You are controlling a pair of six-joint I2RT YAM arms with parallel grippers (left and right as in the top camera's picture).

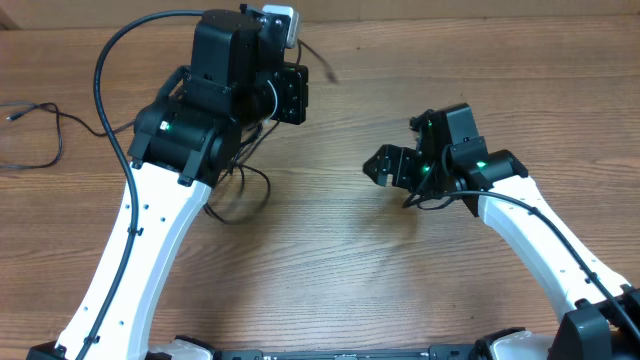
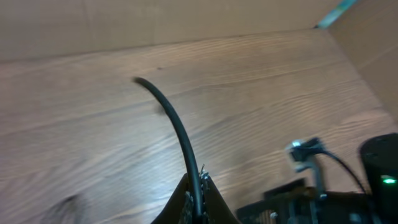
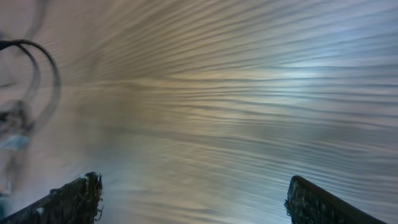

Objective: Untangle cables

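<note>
Black, thin and limp, the cables look light and floppy, likelier to slip and spring into loops than hold a shape, so I'd pinch at a plug end or a free stretch beside the tangle. Most hang coiled above the wooden table under the left arm, with one strand off to the left side. The left gripper is clamped on one cord, whose length runs away from the grip, curving up and leftward in the wrist view to its free end. The right gripper gapes wide, holding nothing, well apart from the coil
</note>
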